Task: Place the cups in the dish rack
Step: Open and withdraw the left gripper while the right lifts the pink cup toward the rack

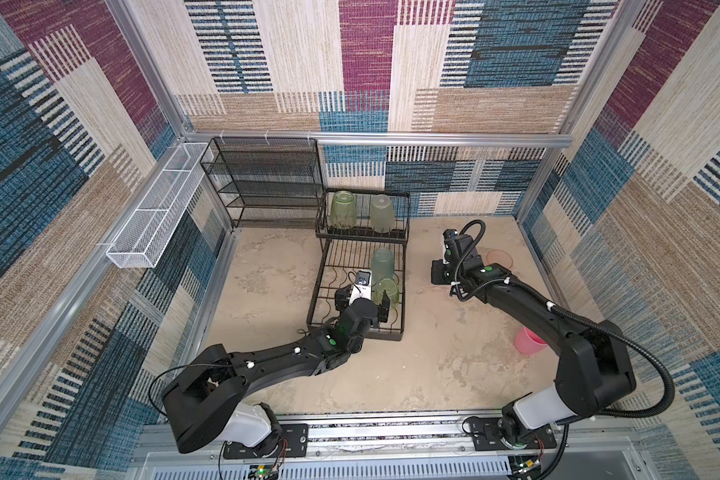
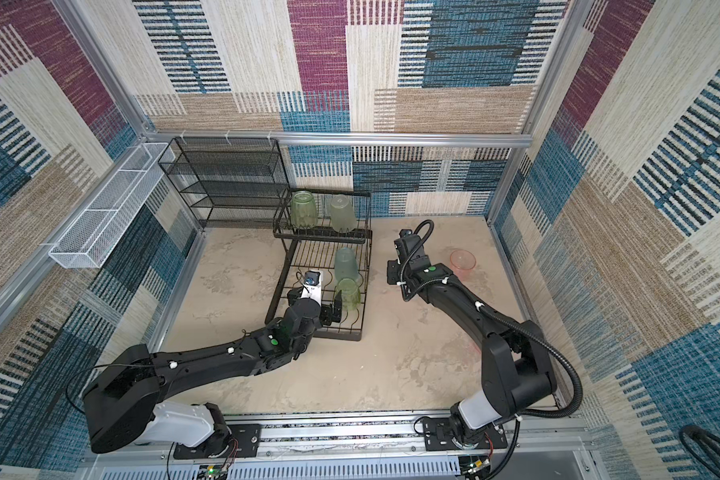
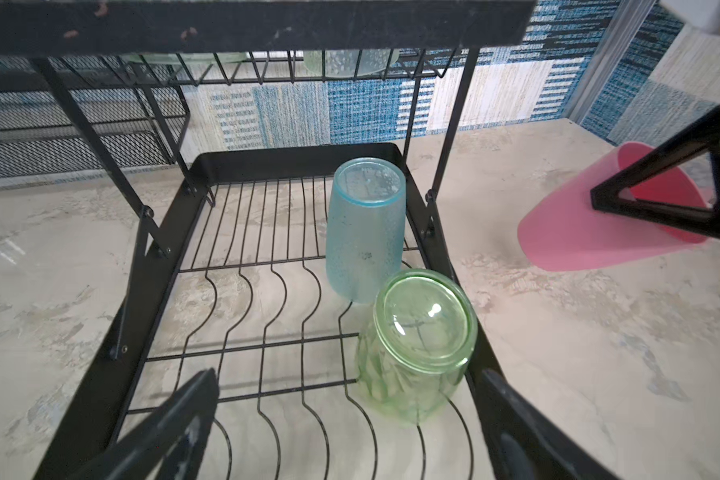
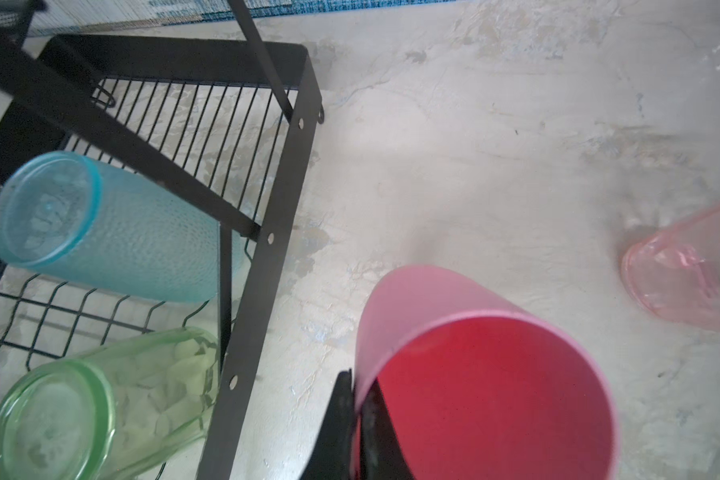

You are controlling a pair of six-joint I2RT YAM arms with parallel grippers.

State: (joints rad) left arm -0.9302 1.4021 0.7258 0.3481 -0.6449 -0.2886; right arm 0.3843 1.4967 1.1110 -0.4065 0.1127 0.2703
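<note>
The black dish rack point(image 1: 355, 331) stands mid-table. Two green cups point(image 1: 343, 209) sit upside down on its raised shelf. In the low tray, a teal cup point(image 3: 364, 232) and a ribbed green cup point(image 3: 416, 345) stand inverted. My left gripper point(image 3: 350, 440) is open, and the green cup sits just ahead of its fingers, untouched. My right gripper point(image 4: 356, 428) is shut on the rim of an opaque pink cup point(image 4: 474, 374), held above the table to the right of the rack. A clear pink cup point(image 1: 500, 258) and another opaque pink cup point(image 1: 528, 340) stay on the table.
A taller black mesh shelf unit point(image 1: 262, 183) stands at the back left beside the rack. A long white mesh basket point(image 1: 159, 208) hangs on the left wall. My right arm partly covers the opaque pink cup on the table.
</note>
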